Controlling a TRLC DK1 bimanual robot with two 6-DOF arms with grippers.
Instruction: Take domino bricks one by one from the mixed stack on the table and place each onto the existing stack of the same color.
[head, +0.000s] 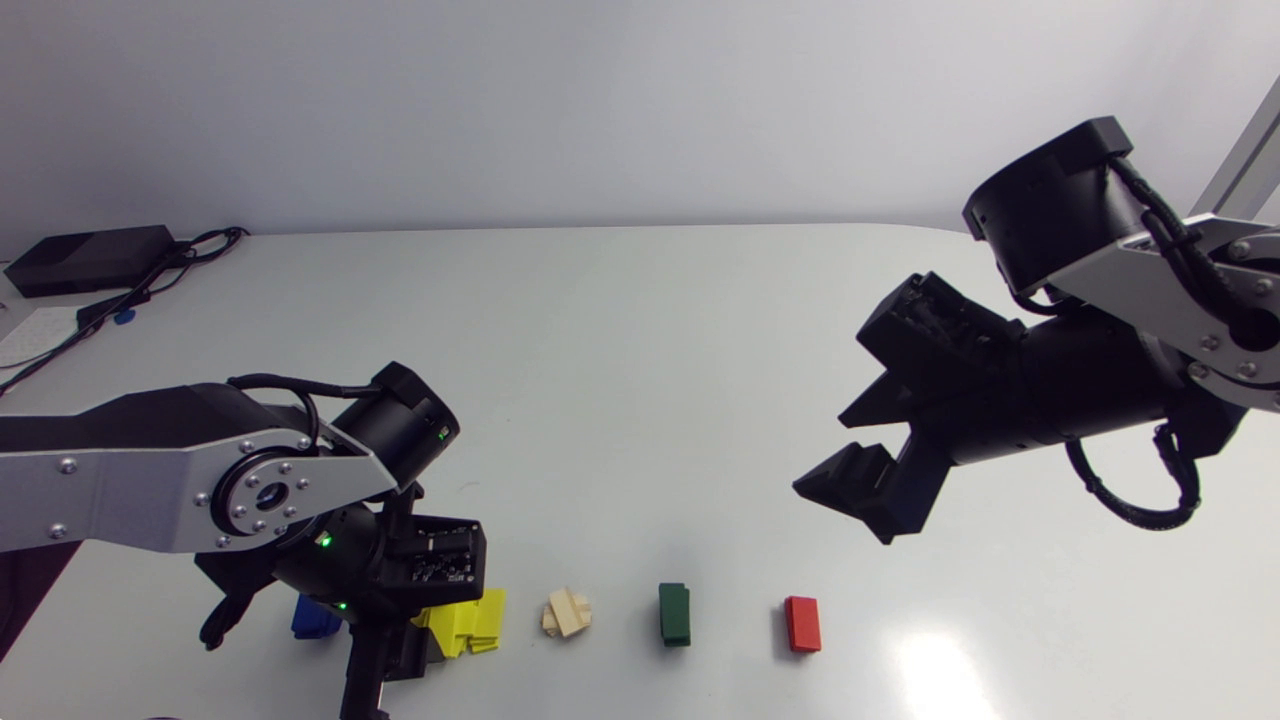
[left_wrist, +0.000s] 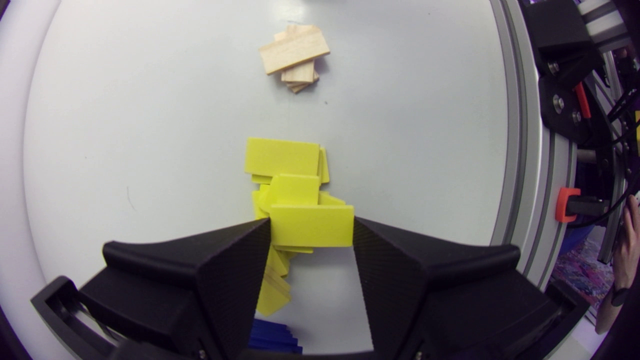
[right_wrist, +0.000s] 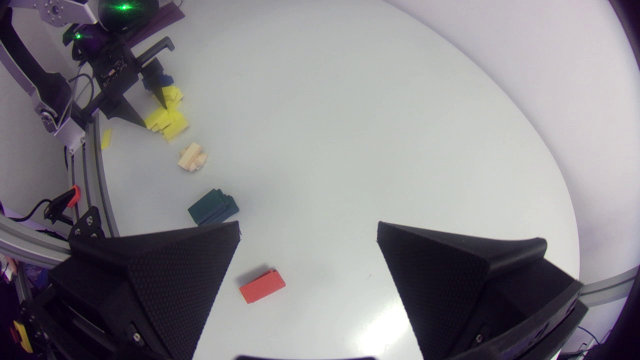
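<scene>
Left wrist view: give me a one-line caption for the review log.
Left gripper, jaws shut on a yellow brick at the untidy yellow stack; wooden stack ahead.

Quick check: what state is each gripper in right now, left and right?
Left gripper: closed on a yellow domino brick.
Right gripper: open, holding nothing.

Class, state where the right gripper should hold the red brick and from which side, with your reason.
Best grip the red brick across its two long sides, probably straight down from above: it lies flat and narrow, with bare table all around, and the open right gripper looks wide enough.
</scene>
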